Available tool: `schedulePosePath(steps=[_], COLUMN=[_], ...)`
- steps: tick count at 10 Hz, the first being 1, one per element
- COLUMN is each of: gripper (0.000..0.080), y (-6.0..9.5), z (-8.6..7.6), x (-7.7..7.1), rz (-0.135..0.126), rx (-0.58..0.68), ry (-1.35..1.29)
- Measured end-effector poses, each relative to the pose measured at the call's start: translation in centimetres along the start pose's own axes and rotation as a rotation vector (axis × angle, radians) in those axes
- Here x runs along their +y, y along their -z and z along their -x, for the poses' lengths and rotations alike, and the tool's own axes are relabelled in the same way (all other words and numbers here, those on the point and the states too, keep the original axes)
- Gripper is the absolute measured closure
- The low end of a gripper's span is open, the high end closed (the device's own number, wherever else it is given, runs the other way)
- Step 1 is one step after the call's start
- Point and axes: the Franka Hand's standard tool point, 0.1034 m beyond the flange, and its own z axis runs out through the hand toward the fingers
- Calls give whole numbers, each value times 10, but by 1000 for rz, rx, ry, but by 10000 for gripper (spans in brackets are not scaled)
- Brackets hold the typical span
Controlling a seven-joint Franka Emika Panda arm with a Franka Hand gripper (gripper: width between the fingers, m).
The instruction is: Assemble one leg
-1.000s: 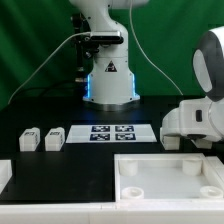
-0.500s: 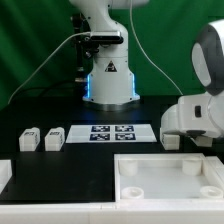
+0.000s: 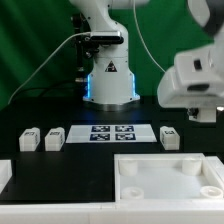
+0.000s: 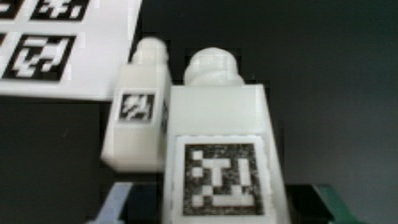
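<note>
In the wrist view my gripper (image 4: 222, 208) is shut on a leg (image 4: 217, 140), a white block whose code tag faces the camera. The fingers (image 4: 134, 205) stand on either side of its tagged end. A second leg (image 4: 139, 100) lies on the black table just beside it. In the exterior view my gripper (image 3: 200, 112) hangs high at the right, above that second leg (image 3: 168, 137). The held leg can be made out there in the fingers. Two more legs (image 3: 30, 139) (image 3: 53, 138) stand at the left.
The marker board (image 3: 110, 133) lies mid-table and also shows in the wrist view (image 4: 45, 45). The large white tray-like piece (image 3: 170, 180) fills the front right. A white part's corner (image 3: 4, 176) sits at the front left. The robot base (image 3: 108, 75) stands behind.
My gripper has risen well above the table at the right. The leg on the table that it partly covered now shows fully.
</note>
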Motion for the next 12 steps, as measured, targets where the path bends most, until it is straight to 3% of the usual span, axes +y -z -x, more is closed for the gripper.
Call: schedulePosePath(steps=[2, 4, 8, 9, 11, 12], gripper=[506, 506, 506, 506, 506, 506], y=[45, 68, 67, 62, 68, 93], z=[-4, -6, -12, -11, -13, -24], x=[19, 27, 16, 15, 16, 19], rz=[-55, -78, -130, -131, -126, -101], rx=[274, 432, 861, 876, 868, 896], ry=[-4, -17, -8, -3, -5, 16])
